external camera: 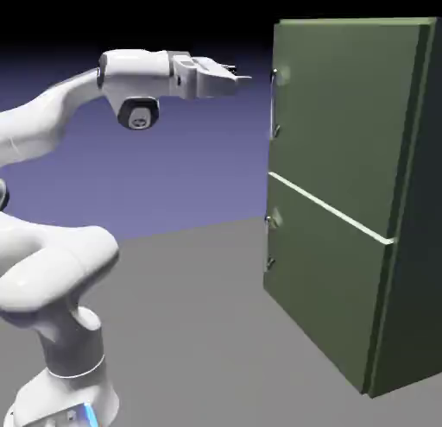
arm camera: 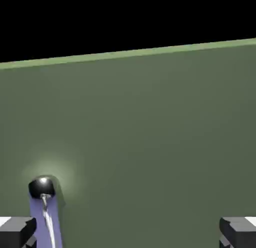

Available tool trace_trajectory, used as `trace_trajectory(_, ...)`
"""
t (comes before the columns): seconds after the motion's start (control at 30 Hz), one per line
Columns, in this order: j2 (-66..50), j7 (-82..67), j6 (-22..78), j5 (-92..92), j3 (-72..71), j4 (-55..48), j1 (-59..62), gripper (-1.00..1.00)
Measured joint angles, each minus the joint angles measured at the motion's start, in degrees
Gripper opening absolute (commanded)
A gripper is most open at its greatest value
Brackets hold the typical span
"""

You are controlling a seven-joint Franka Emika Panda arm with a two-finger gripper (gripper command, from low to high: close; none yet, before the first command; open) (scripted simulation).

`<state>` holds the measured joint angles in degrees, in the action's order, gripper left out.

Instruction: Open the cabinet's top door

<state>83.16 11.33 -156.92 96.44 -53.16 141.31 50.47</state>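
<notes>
Fingers (arm camera: 18, 231) of the gripper (external camera: 243, 78) are seen spread wide apart, with nothing between them, just short of the top door (external camera: 345, 123). Its silver handle (arm camera: 46, 207) is placed near the left fingertip, not centred. If the jaws are closed like this, the handle could be missed. The handle's lower part is cut off, and the cabinet (external camera: 413, 244) is only partly shown.

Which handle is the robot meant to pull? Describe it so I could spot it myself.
Find the tall olive-green cabinet. Its front is split by a pale seam into two stacked doors; take the larger top door. The handle is the thin silver vertical bar at that door's edge nearest the gripper, above the lower door's handle.
</notes>
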Motion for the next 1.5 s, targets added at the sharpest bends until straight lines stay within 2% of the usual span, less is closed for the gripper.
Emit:
trace_trajectory(0.27,10.44,-6.43,3.53,19.94,-10.99,-4.07,10.58,0.0)
trace_trajectory(0.33,10.91,-6.72,3.69,20.83,-11.48,-4.25,11.05,0.0)
trace_trajectory(0.47,9.71,-8.77,4.7,25.65,-12.74,-11.14,19.55,0.0)
trace_trajectory(0.5,9.67,-8.85,4.74,25.83,-12.79,-11.4,19.87,-1.0)
trace_trajectory(0.57,9.67,-8.85,4.74,25.83,-12.79,-11.4,19.87,-1.0)
trace_trajectory(0.97,13.33,-28.13,25.95,32.26,0.25,13.51,-0.13,-1.0)
trace_trajectory(1.2,14.57,-35.41,38.96,24.11,14.52,24.87,-8.14,-1.0)
trace_trajectory(1.5,13.57,-41.32,51.07,9.85,33.22,30.49,-10.19,-1.0)
